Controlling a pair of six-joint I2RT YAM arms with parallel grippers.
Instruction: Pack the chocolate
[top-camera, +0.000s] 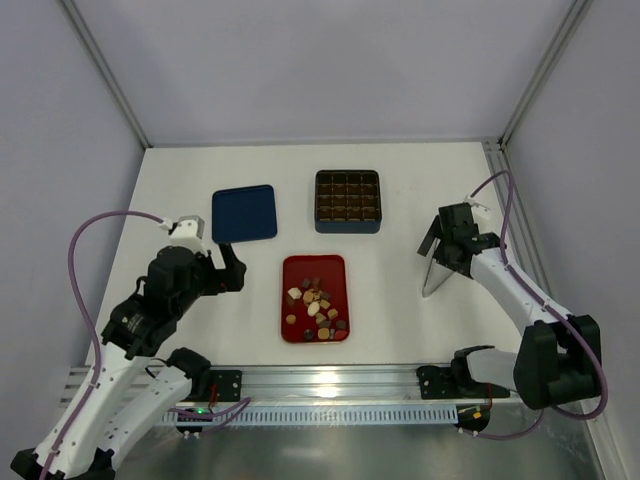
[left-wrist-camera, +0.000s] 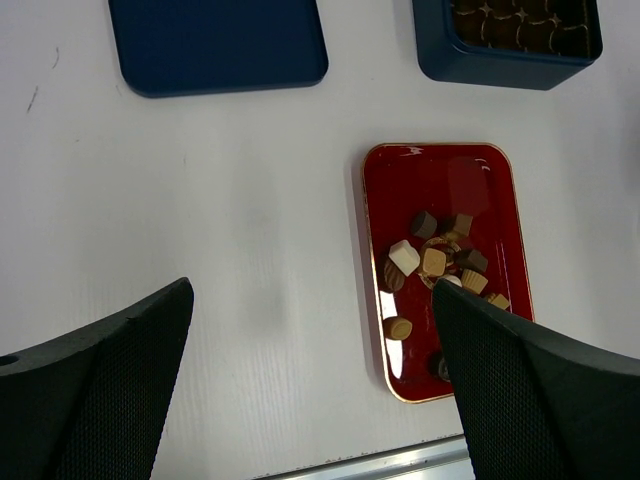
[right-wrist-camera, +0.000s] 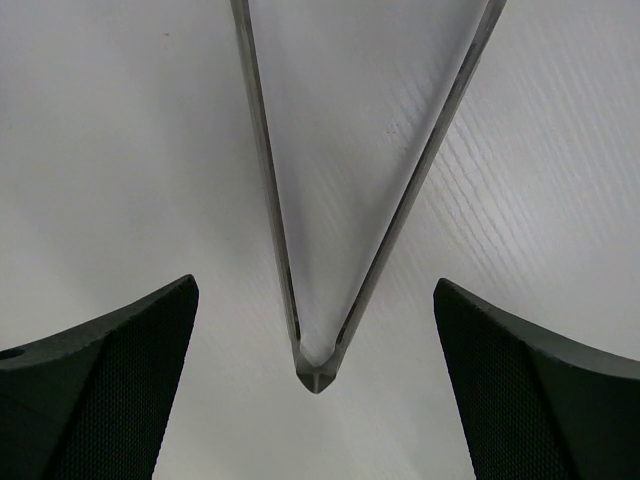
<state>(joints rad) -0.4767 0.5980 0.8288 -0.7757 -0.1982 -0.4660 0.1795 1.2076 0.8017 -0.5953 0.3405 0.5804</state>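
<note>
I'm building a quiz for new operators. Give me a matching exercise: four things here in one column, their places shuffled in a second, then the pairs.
1. flat dark blue square lid
2. dark blue square box with grid compartments
3. flat red rectangular tray
4. metal tongs

A. under the right arm's fingers
B. holding the small chocolate pieces
C. far side, straight beyond the tray
D. nearest the left arm's fingers

Pairs: 1-D, 2-C, 3-B, 4-A

The top external camera looks steeply down from above the near edge over the whole table (top-camera: 400, 300). The left wrist camera faces down from nearer, sharing the red tray (top-camera: 313, 268), chocolate (top-camera: 314, 308) and blue box (top-camera: 347, 227). The right wrist camera hangs close over metal tongs (right-wrist-camera: 315, 375).
</note>
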